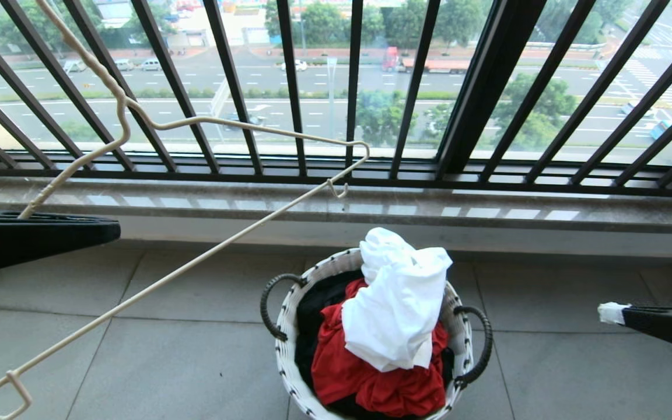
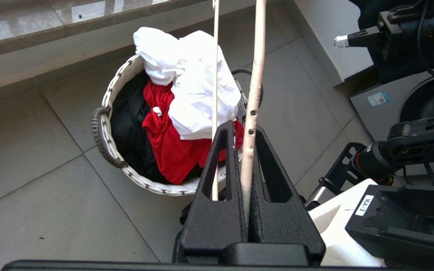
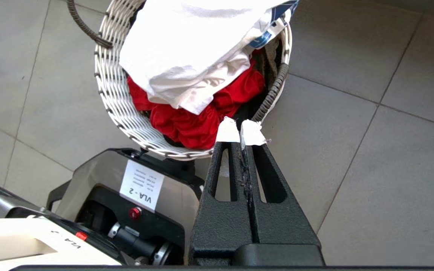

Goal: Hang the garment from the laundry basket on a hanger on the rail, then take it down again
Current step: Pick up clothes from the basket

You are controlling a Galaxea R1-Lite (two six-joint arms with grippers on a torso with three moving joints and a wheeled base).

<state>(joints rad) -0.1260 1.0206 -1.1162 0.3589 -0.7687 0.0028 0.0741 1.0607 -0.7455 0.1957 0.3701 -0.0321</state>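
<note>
On the tiled floor below the barred window, the laundry basket (image 1: pixel 371 332) holds the garment (image 1: pixel 394 303) on top. Left tool (image 2: pixel 245 143) grips the hanger (image 1: pixel 196 256) left of the basket; right tool (image 3: pixel 239 131), closed and empty, hovers right of it. Pick-up comes next: it must open.

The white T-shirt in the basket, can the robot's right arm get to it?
Probably yes. The white T-shirt lies on top of the basket, uncovered, and the right gripper, shut and empty, has only bare floor between.
</note>
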